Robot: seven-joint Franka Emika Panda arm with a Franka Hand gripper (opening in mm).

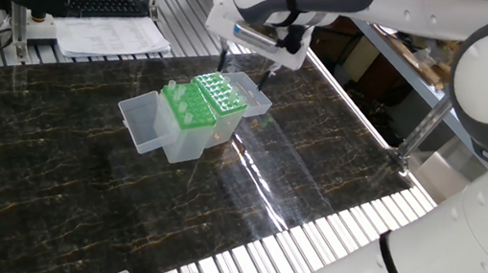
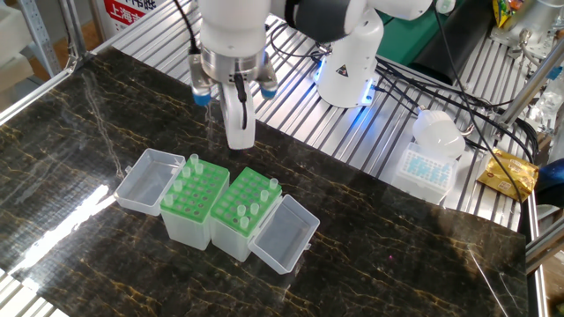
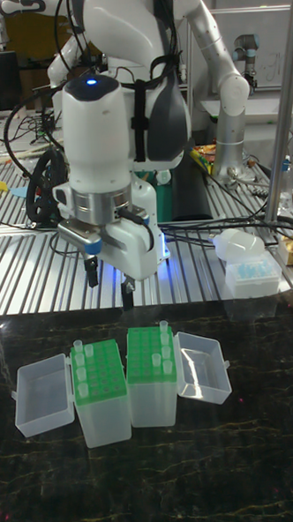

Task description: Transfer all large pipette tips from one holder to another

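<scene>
I'm looking at a dark marble-patterned tabletop (image 2: 397, 255) with pale veins, bordered by ribbed metal slats (image 1: 304, 252) on its sides. Near its middle two clear plastic tip boxes sit side by side and touching, the left box (image 3: 101, 395) and the right box (image 3: 152, 380), each with a green perforated rack on top and its clear hinged lid (image 2: 145, 180) hanging open from the box's top edge at its outer side. From the tall fixed view I also see another closed clear box (image 3: 249, 279) with blue contents resting on the slats beyond the marble's far edge.

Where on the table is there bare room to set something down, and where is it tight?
Bare marble lies in front of the two boxes toward the slatted edge, and left of the open lid. It is crowded behind the boxes, where the hand hangs above the marble.
</scene>
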